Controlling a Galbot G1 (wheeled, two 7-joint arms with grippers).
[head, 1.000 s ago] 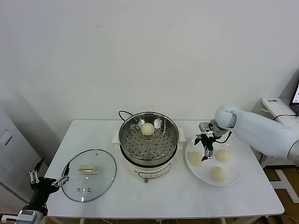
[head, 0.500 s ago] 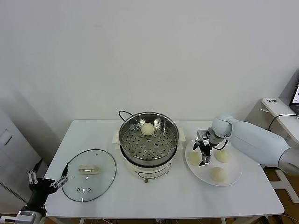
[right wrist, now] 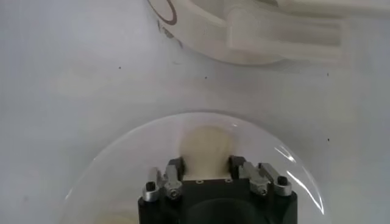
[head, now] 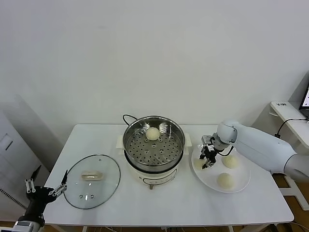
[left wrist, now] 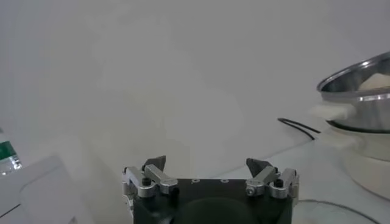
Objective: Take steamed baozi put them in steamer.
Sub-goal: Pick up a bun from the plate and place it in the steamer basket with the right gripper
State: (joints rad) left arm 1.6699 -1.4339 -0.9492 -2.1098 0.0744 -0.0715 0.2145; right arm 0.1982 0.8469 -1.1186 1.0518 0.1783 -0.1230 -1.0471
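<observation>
My right claw (head: 208, 159) pinches a baozi (right wrist: 206, 148) at the plate's (head: 239, 183) 9 o'clock edge. Soft, light dough: I grip its sides gently. 1 sits in the steamer (head: 153, 145). Left claw (head: 44, 189) spread, idle.

Bright, even light; soft shadows; glare on the steamer (head: 153, 140); wrist views hazy, perhaps out of focus.

The right gripper (head: 208, 160) has dropped onto the plate (head: 240, 182) and closed its fingers around a bun (right wrist: 206, 145); the left gripper (head: 44, 188) has stayed at the same height.
</observation>
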